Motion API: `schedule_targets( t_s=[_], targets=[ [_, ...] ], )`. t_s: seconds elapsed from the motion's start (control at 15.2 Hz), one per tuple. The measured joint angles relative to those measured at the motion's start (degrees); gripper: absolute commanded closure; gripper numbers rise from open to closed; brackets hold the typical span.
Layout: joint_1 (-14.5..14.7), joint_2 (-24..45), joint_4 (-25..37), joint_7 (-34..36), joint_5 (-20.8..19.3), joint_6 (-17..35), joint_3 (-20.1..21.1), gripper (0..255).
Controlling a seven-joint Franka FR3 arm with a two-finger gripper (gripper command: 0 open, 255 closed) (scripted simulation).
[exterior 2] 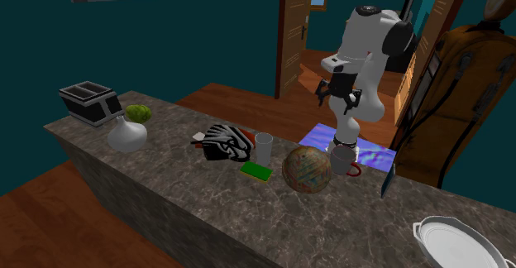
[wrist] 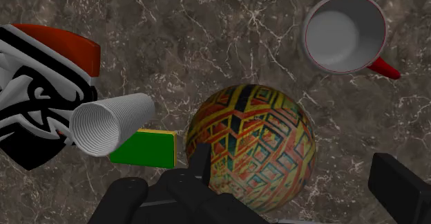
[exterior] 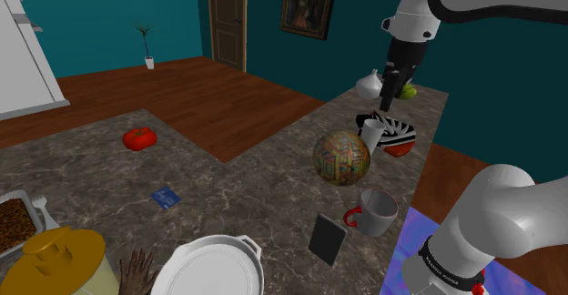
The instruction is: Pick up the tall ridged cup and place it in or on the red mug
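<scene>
Fingers spread wide and empty, the gripper hangs above the ball, while the cup stands upright just beside that ball, opposite the mug; it looks light, stiff and thin-walled, its ridges probably favouring a gentle mid-wall pinch.

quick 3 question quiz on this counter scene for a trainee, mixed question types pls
1. True or false: the gripper is holding the ridged cup.
2. The handle of the mug is: A red, B green, C blue.
3. Fill in: the ridged cup stands ____ on the counter.

Key: 1 false, the open gripper hangs above the ball; 2 A; 3 upright.
</scene>
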Motion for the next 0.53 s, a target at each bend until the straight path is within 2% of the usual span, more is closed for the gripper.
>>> schedule_targets(
  t_s=[0.2,0.53],
  targets=[
    [-0.1,-1.0,-2.2,-2.0,-1.0,2.1,-1.6,0],
    [-0.6,-2.3,-8.9,-10.2,-5.0,11.0,-8.4,0]
  ],
)
